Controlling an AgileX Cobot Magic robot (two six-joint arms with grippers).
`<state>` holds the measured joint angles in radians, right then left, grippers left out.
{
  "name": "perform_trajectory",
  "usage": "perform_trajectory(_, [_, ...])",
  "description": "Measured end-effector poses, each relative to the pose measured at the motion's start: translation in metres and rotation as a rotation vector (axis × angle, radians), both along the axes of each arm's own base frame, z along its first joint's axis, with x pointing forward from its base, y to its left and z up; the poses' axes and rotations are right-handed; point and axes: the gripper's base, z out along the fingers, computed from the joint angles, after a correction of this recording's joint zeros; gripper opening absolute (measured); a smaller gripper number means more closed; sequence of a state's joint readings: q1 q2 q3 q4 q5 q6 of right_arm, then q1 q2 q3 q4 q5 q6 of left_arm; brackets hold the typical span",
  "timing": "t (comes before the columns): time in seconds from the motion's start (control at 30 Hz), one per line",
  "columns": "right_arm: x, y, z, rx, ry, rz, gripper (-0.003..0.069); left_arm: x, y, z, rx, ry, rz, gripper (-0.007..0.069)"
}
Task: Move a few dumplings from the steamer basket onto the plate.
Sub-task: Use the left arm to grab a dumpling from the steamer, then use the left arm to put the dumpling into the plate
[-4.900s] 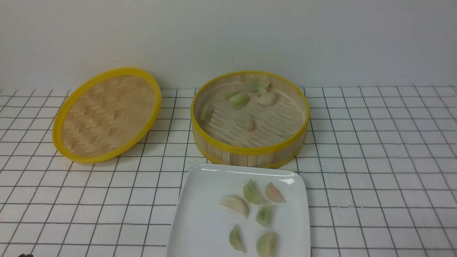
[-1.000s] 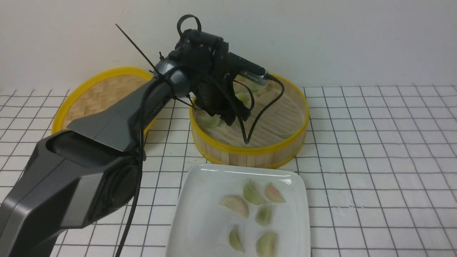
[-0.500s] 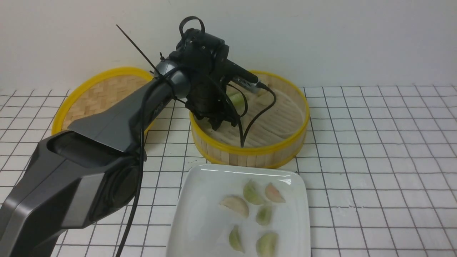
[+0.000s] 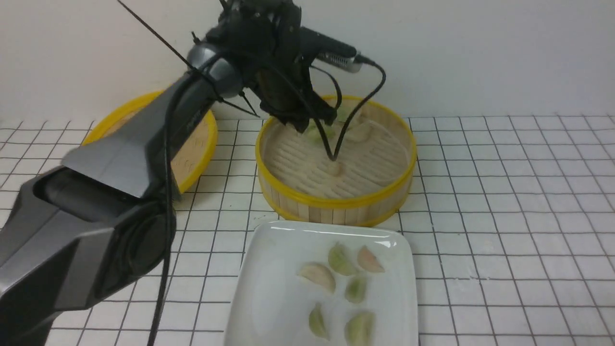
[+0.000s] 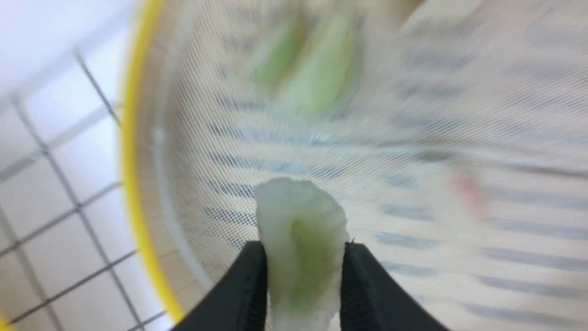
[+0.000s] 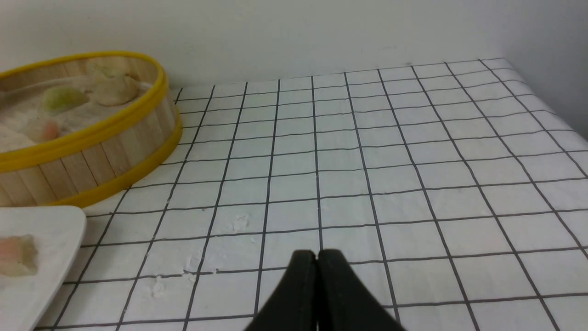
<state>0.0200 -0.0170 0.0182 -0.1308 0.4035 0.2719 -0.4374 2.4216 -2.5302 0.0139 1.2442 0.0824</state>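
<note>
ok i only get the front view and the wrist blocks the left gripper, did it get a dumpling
observer: yes, the left wrist view shows the left gripper shut on a pale green dumpling.
operator: is it touching the bottom
observer: looks not, it hangs above the floor of the steamer basket, inside the yellow rim.
operator: and the other arm
observer: the right gripper is shut and empty, over the tiled table.

Seeing a shiny, smooth white plate [image 4: 274, 293]. Seeing pale wood slats and smooth yellow rims on the steamer basket [image 4: 336, 211]. Noticing a soft, see-through, waxy-looking dumpling [image 5: 301, 220] between dull black, smooth fingers [image 5: 248, 294] of the left gripper [image 5: 303, 250]. Finding woven wood strips inside the lid [image 4: 194, 149]. Spotting a matt white table cover [image 4: 504, 216] with thin dark lines.
</note>
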Motion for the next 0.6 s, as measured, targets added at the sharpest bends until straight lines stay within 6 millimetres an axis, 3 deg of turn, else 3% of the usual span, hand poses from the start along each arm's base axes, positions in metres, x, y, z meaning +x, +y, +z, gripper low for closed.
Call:
perform_trajectory(0.13, [0.0, 0.0, 0.0, 0.0, 0.0, 0.0, -0.0015, -0.04, 0.011, 0.071, -0.104, -0.037, -0.019, 0.0179])
perform_trajectory(0.27, [0.0, 0.0, 0.0, 0.0, 0.0, 0.0, -0.0015, -0.1, 0.035, 0.109, -0.121, 0.008, -0.025, 0.0179])
perform_trajectory(0.3, [0.0, 0.0, 0.0, 0.0, 0.0, 0.0, -0.0015, -0.107, 0.038, 0.108, -0.116, 0.02, -0.025, 0.0179])
perform_trajectory(0.37, [0.0, 0.0, 0.0, 0.0, -0.001, 0.0, -0.0015, -0.148, 0.056, 0.096, -0.088, 0.122, -0.021, 0.0179])
perform_trajectory(0.47, [0.0, 0.0, 0.0, 0.0, -0.001, 0.0, -0.0015, -0.187, 0.071, 0.061, -0.058, 0.268, -0.012, 0.0179])
perform_trajectory(0.53, [0.0, 0.0, 0.0, 0.0, -0.001, 0.0, -0.0015, -0.206, 0.078, 0.037, -0.08, 0.303, 0.003, 0.0179])
perform_trajectory(0.57, [0.0, 0.0, 0.0, 0.0, -0.002, 0.0, -0.0015, -0.207, 0.078, 0.036, -0.09, 0.289, 0.004, 0.0179])
perform_trajectory(0.6, [0.0, 0.0, 0.0, 0.0, -0.001, 0.0, -0.0015, -0.215, 0.079, 0.014, -0.115, 0.301, 0.017, 0.0179])
